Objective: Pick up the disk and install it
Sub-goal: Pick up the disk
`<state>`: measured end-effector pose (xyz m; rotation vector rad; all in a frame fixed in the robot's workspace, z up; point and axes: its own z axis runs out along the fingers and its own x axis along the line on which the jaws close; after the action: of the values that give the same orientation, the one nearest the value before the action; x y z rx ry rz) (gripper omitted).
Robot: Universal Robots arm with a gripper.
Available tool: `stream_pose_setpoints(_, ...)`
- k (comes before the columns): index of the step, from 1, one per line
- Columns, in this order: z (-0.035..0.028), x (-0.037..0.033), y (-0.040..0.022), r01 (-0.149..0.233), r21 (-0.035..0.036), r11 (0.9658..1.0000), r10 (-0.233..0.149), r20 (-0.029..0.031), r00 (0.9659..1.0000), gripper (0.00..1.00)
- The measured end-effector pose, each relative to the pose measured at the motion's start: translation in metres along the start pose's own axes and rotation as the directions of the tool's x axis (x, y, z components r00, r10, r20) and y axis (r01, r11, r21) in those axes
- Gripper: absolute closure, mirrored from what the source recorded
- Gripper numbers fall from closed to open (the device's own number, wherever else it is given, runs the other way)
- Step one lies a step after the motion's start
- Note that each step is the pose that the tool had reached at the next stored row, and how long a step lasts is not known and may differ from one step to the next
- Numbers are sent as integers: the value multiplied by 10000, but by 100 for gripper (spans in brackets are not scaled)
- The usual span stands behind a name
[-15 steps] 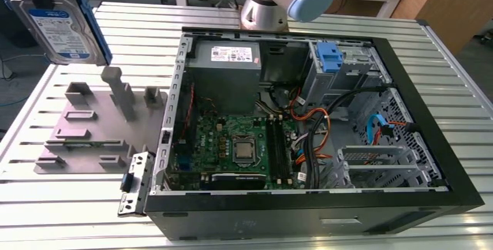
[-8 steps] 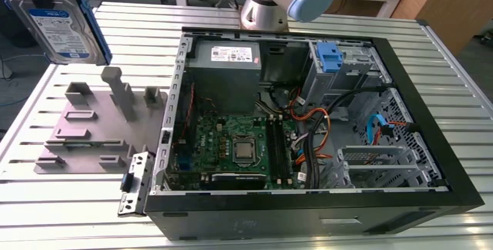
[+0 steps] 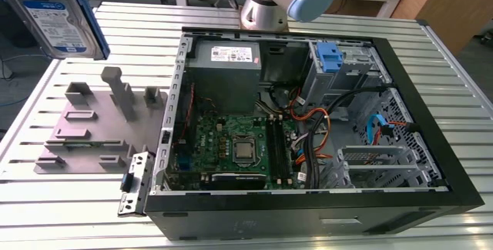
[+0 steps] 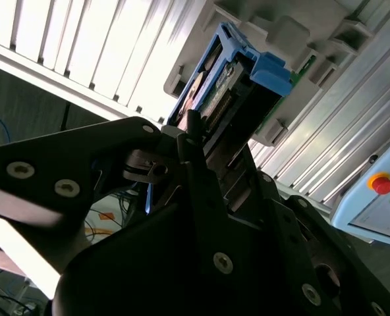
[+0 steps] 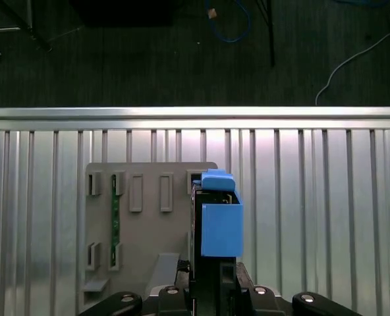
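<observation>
you've got the disk [image 3: 55,16] pinched tight in the gripper [image 5: 211,280], hanging high over the grey holder tray [image 3: 92,140] at the exterior view's left, well clear of the open PC case [image 3: 308,218], so I'd carry it slow and untilted

Slatted metal table [image 3: 456,82] — grey fixture plate [image 3: 85,140] and open computer case [image 3: 308,221] atop
</observation>
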<state>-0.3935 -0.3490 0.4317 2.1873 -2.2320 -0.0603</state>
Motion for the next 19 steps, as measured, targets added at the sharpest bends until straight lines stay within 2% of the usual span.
stream_pose_setpoints(4, -96, -6, 4, -1, -2, 10000, 1, -1, 10000, 65)
stream_pose_setpoints(7, -130, -7, 6, -1, 0, 10000, 1, 0, 10000, 65)
stream_pose_setpoints(19, -137, -8, 6, -1, -1, 10000, 1, 0, 10000, 65)
